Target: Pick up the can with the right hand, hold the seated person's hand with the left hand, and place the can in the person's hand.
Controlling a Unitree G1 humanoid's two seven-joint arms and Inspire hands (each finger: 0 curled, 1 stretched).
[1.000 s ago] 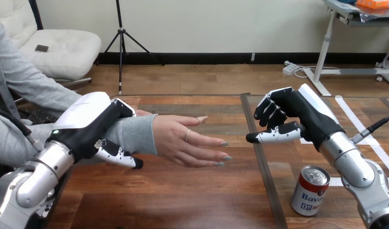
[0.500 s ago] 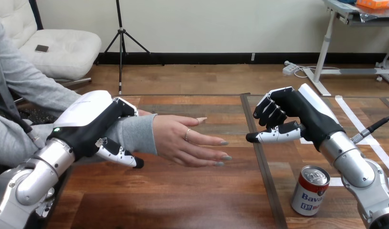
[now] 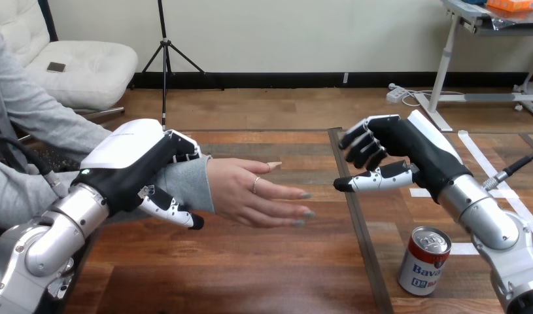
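Standing upright on the surface point(image 3: 250, 275) at the near right, the red and white can point(image 3: 423, 260) carries blue print on its label and sits nearer than the right hand point(image 3: 407, 154), beside that arm and apart from the hand. The right hand hangs above the surface holding nothing, its loosely bent fingers a little more uncurled than half a second ago, while the can has not moved. The left hand point(image 3: 129, 167) has edged slightly along the person's wrist point(image 3: 188, 180), fingers over it and thumb curled under, with the person's hand point(image 3: 250, 193) stretched out between the two robot hands.
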